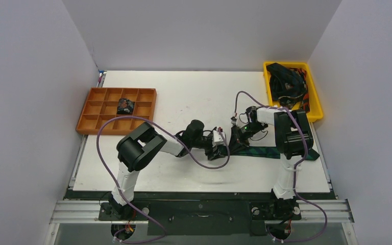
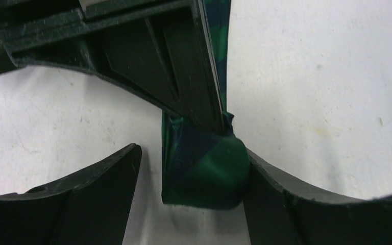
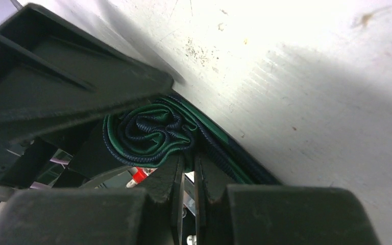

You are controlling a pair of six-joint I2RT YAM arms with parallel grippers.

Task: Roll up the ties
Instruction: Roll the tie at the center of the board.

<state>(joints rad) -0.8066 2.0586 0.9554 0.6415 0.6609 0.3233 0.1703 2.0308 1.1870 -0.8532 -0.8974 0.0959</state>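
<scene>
A navy-green plaid tie [image 1: 273, 152] lies flat across the table near the right arm's base. Its left end is wound into a small coil [image 2: 204, 173], which also shows in the right wrist view [image 3: 148, 138]. My right gripper [image 1: 235, 137] is shut on that coil, its fingers pinching the layers [image 3: 189, 161]. My left gripper [image 1: 218, 149] is open around the coil [image 2: 191, 155]. Its right finger [image 2: 306, 204] touches the coil. Its left finger [image 2: 87, 194] stands apart from it.
An orange compartment tray [image 1: 122, 90] at the left holds one dark rolled tie [image 1: 125, 106]. A yellow bin [image 1: 313, 87] at the back right holds several loose dark ties [image 1: 285, 81]. Purple cables [image 1: 107, 153] loop around both arms.
</scene>
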